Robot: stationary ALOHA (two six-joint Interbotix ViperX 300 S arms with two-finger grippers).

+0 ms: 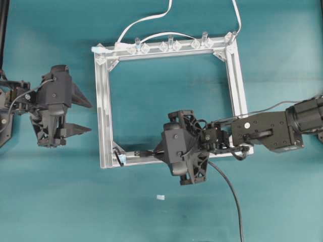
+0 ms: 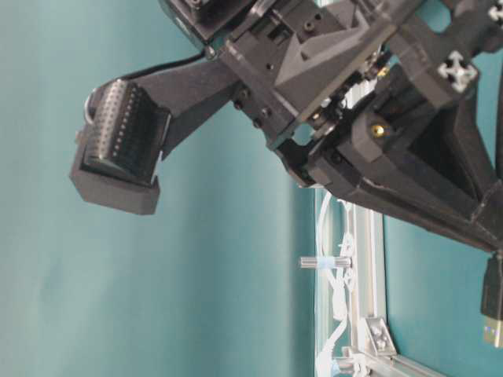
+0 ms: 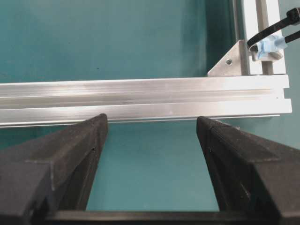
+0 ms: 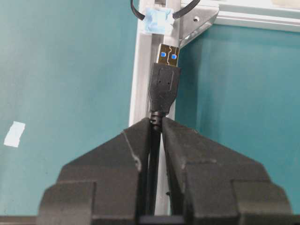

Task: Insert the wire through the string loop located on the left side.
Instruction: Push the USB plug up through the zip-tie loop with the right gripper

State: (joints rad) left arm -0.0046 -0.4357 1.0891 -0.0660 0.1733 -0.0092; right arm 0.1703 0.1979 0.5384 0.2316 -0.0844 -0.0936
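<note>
The wire (image 4: pixel 164 82), a thin black cable with a black plug and silvery tip, is pinched just behind the plug by my right gripper (image 4: pixel 157 123), which is shut on it. The plug points along the bottom bar of the silver frame (image 1: pixel 105 101) toward the string loop (image 4: pixel 183 8), a small dark loop held by blue tape at the frame's corner. The tip stops a short way from the loop. Seen from overhead, the right gripper (image 1: pixel 152 153) is over the bottom bar and the loop (image 1: pixel 120 158) sits at the bottom-left corner. My left gripper (image 1: pixel 90 118) is open and empty, left of the frame.
A white flat cable (image 1: pixel 146 20) and several clear plastic clips (image 1: pixel 169 45) run along the frame's top bar. The wire's slack (image 1: pixel 229 191) trails off the bottom edge. A small white scrap (image 1: pixel 160 197) lies on the teal table below the frame.
</note>
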